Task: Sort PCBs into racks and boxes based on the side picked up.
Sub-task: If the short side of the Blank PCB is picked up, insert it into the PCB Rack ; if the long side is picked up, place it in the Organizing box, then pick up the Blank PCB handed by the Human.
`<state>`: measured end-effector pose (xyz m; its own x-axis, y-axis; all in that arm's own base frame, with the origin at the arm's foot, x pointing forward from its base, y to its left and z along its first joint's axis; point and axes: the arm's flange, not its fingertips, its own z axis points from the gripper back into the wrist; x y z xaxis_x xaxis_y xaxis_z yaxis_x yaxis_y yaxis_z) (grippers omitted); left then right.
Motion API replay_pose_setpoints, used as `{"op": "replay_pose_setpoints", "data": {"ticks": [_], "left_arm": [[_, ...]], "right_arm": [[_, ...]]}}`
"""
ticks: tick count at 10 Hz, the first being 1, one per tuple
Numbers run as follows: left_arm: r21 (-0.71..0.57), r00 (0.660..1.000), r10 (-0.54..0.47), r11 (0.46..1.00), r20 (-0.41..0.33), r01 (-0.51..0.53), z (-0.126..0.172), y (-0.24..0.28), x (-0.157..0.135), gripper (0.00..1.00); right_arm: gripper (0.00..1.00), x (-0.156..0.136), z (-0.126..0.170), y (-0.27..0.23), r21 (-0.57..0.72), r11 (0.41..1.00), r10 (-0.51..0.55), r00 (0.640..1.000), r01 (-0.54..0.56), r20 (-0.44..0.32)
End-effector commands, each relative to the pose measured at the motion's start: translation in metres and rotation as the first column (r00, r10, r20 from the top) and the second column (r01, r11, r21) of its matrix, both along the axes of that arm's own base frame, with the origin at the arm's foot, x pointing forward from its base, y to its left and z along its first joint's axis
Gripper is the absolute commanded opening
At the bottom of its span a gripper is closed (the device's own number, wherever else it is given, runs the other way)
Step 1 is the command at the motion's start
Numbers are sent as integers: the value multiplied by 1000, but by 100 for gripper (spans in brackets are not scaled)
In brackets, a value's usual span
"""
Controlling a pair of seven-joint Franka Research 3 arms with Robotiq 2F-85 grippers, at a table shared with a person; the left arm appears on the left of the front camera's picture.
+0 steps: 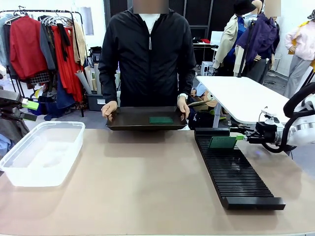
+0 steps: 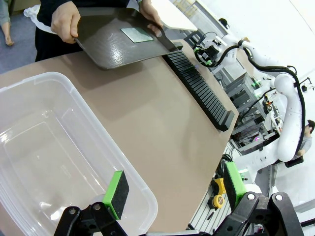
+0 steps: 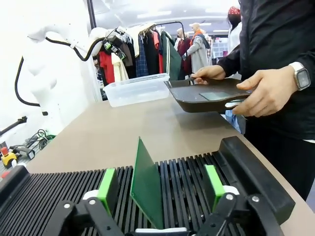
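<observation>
The long black rack (image 1: 236, 172) lies on my right side of the surface (image 1: 147, 187), and one PCB (image 3: 146, 184) stands on edge in a slot near its far end. The right gripper (image 3: 161, 187) is around this board with its jaws open: each green pad is apart from the board's face, so nothing is held. I judge that the placing step for this board is finished. The next move calls for a straight retreat away from the rack, without brushing the thin board (it could tip in its slot), and then a reach to the dark brown tray (image 1: 123, 123). The person at the far side holds this tray with both hands, and a second PCB (image 1: 161, 119) lies flat on it. Which face it shows I cannot tell with certainty.

The room behind is a workshop with a clothes rail (image 1: 44, 44) at the far left and a white table (image 1: 241, 98) at the far right. The brown surface carries the rack and, on my left side, the clear plastic box (image 1: 42, 162); I see no board inside it. The left gripper (image 2: 175, 189) hangs over the box rim, jaws wide open and holding nothing.
</observation>
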<state>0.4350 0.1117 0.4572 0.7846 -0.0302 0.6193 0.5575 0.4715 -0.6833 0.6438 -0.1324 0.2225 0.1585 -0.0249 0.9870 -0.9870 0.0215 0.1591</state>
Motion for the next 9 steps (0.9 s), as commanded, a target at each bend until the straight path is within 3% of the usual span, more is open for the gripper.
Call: {"op": "replay_pose_setpoints", "data": {"ticks": [1,9], "left_arm": [[-4,1000,-1,1000,3,1,1,0,-1,100],[-4,1000,-1,1000,3,1,1,0,-1,100]], "right_arm": [[100,3,15,3,6,1000,3,999,-2,-44],[100,1,4,0,-1,1000,0,1000,-1,-14]]}}
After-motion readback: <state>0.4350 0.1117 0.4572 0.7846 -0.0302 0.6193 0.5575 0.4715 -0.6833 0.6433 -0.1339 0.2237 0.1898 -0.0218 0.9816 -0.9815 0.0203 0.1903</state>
